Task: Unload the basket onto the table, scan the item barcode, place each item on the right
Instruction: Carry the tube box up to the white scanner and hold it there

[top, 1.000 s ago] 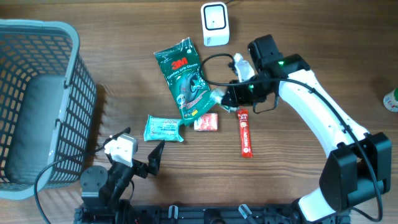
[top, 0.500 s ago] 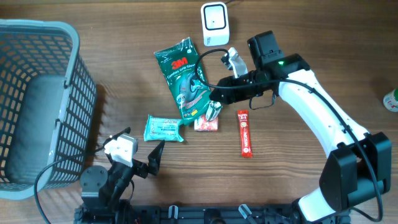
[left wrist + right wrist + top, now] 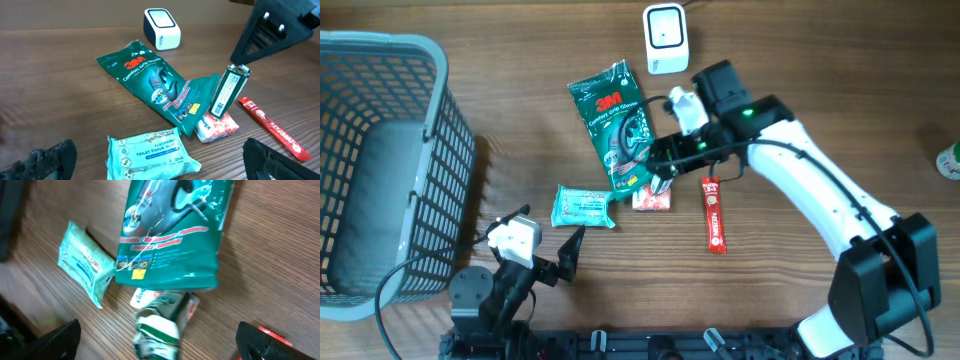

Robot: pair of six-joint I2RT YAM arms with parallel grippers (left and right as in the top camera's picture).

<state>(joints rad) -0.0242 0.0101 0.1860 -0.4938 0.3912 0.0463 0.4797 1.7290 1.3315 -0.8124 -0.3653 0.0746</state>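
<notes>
Right claw point(image 3: 157, 332) is spread wide over the middle of the worktop point(image 3: 800, 60), fingers apart on either side of the green carton point(image 3: 227, 92), not clamped on it. Carton stands tilted, its lower end on the pink tissue pack point(image 3: 217, 127), its side against the lower corner of the 3M glove pack point(image 3: 150, 80), its top just under the claw; can't tell if they touch. Carton label is too small to read. Left claw point(image 3: 157, 160) hovers well above the table by the near edge, fingers apart, holding nothing. Teal flushable wipes pack point(image 3: 147, 155) lies flat just in front of it. Red stick sachet point(image 3: 272, 127) lies flat to the right of the tissue pack, apart from it. White barcode scanner point(image 3: 161, 29) stands near the far edge, beyond the glove pack. Grey basket point(image 3: 450, 170) is at the left edge.
</notes>
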